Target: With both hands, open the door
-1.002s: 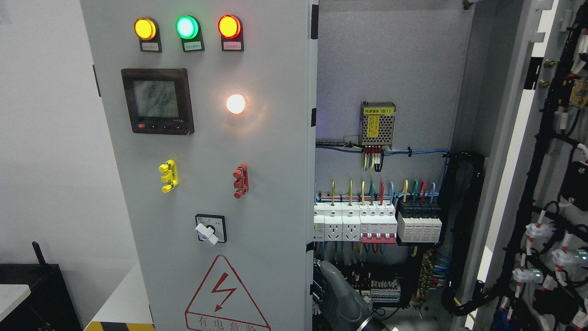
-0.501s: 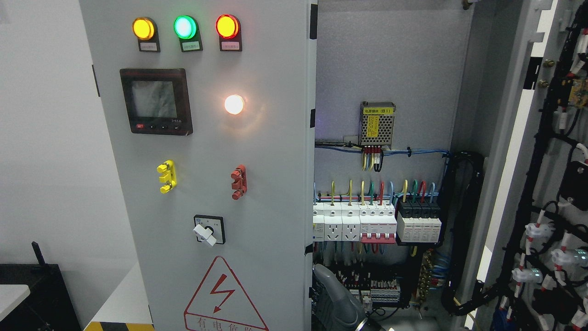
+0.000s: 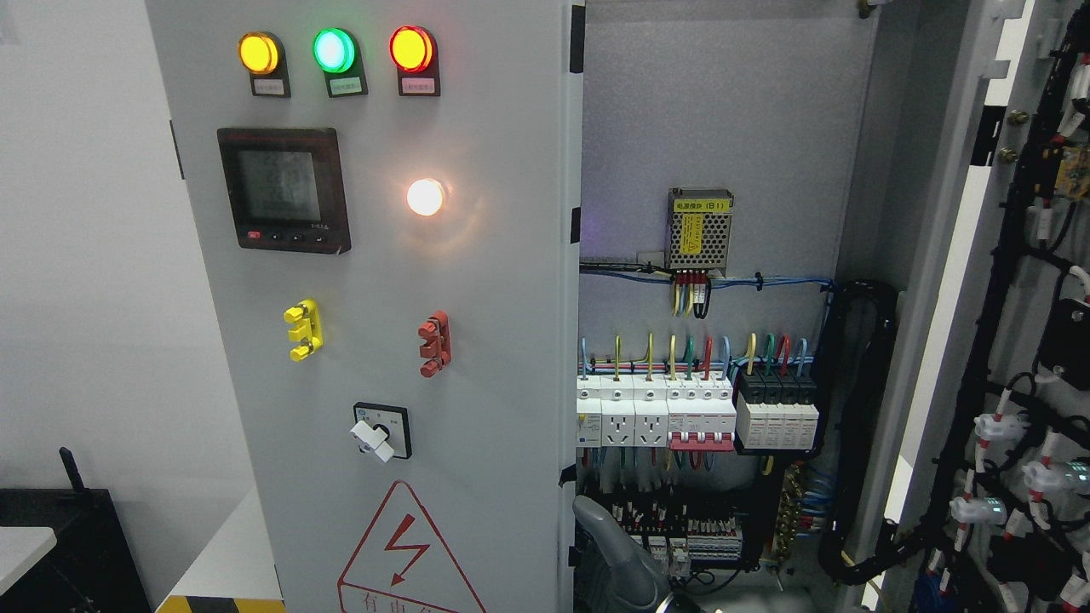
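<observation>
The grey left door (image 3: 477, 281) of the electrical cabinet carries four lit lamps, a meter screen (image 3: 283, 189), a rotary switch (image 3: 381, 431) and a red warning triangle. It stands partly open, its free edge (image 3: 569, 340) near the picture's middle. My right hand (image 3: 609, 558), grey, rises from the bottom edge just right of the middle and sits against the inner side of that free edge. The right door (image 3: 1030, 340) is swung wide open at the far right, showing its wired back. My left arm does not show.
Inside the cabinet are a row of breakers (image 3: 681, 417), a mesh power supply (image 3: 700, 228) and cable bundles (image 3: 860, 426). A black box (image 3: 68, 545) and a white table corner (image 3: 21, 549) stand at the lower left, before a white wall.
The left door has swung a little further left, baring more of the cabinet's inside. My right hand has shifted left along with the door's edge.
</observation>
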